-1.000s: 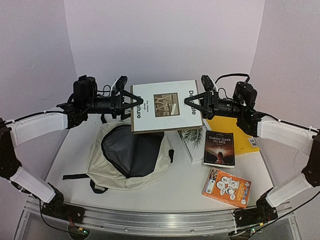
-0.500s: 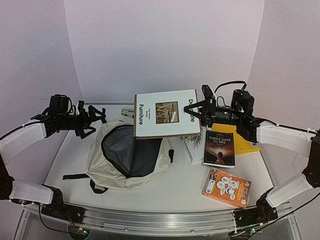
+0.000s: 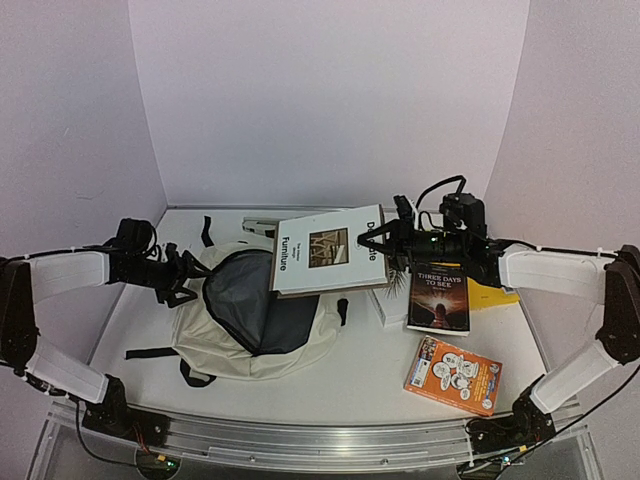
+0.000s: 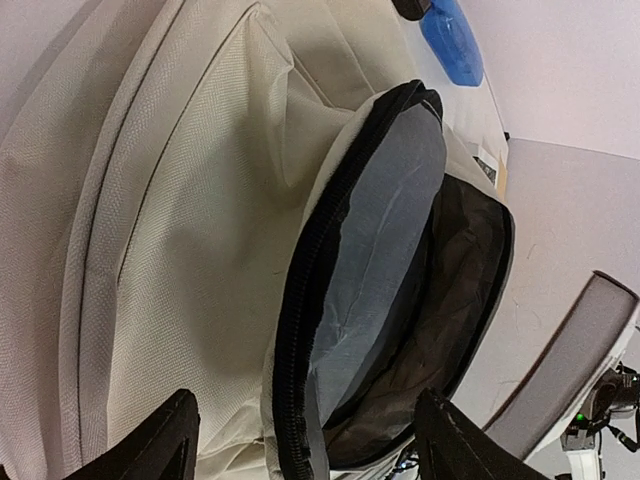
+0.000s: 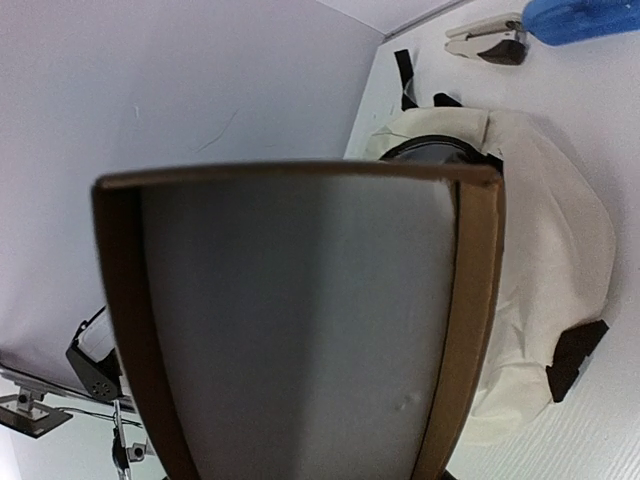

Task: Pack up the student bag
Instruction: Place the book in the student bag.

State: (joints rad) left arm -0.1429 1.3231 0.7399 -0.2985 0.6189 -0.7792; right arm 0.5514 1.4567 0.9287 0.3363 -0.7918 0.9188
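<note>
The student bag [image 3: 300,340], cream with a dark lining, lies on the table with its mouth [image 3: 245,305] gaping. My left gripper [image 3: 192,278] stands open at the bag's left side. In the left wrist view the black zipper rim [image 4: 300,330] runs between its spread fingertips [image 4: 165,440]. My right gripper [image 3: 376,238] is shut on the right edge of a large white book [image 3: 328,250]. It holds the book tilted over the bag's far right part. This book [image 5: 300,320] fills the right wrist view and hides the fingers, with the bag [image 5: 545,260] behind it.
Right of the bag lie a dark book [image 3: 438,290], a white book with a leaf print [image 3: 385,285], a yellow flat item [image 3: 492,290] and an orange book [image 3: 453,375]. A stapler [image 3: 258,226] and a blue object [image 5: 580,15] lie at the back.
My left gripper let go of the large book and dropped to the bag's left side. My right gripper, alone on the book, lowered it and tilted it over the bag.
</note>
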